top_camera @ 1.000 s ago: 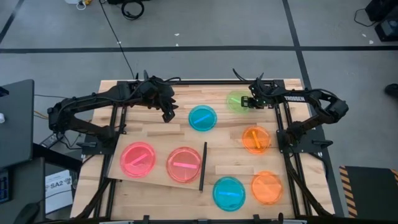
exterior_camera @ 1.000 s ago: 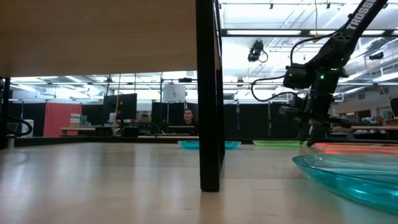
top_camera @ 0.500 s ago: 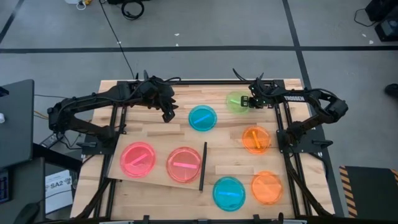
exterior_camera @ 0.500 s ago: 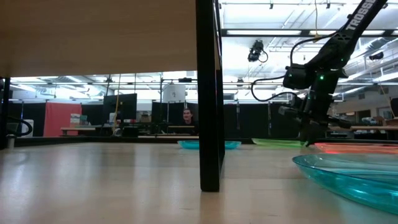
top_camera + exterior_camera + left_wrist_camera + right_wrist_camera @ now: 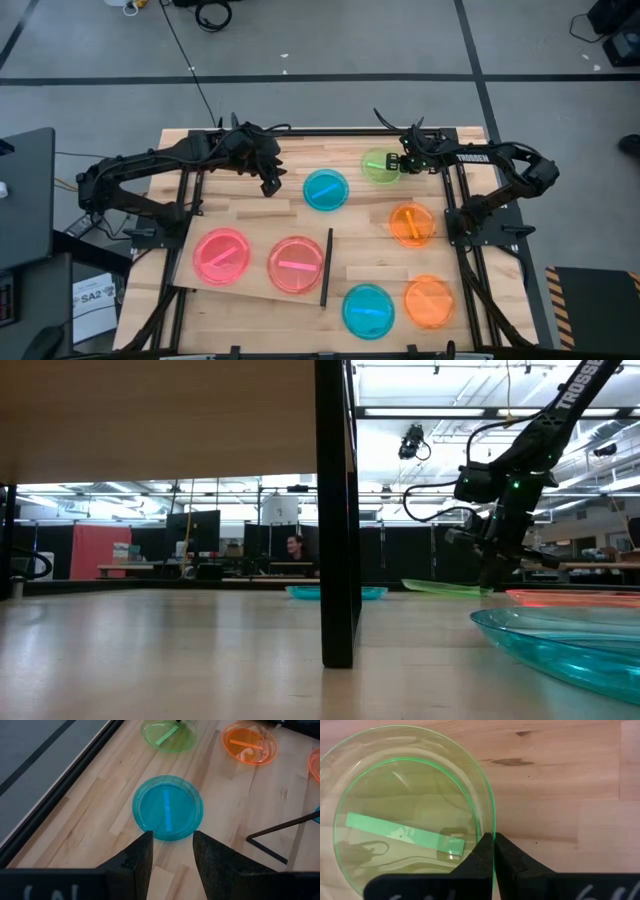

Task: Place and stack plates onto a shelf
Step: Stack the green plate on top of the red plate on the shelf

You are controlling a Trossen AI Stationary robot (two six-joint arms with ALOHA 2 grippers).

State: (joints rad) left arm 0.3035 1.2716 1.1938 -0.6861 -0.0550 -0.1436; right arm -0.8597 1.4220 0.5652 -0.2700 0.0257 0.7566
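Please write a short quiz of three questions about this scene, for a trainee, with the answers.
1. True or false: the right end effector is shut on the rim of the green plate.
2. Which plates lie on the shelf? A) two pink B) two orange C) one blue and one green
3. Fill in the word: the left end effector is open and hangs above the table near the far ____ plate.

Key
1. True. In the right wrist view the two fingers meet on the green rim, and in the low view that plate sits tilted.
2. A. Both pink plates rest on the pale panel; the other plates are on the table.
3. blue
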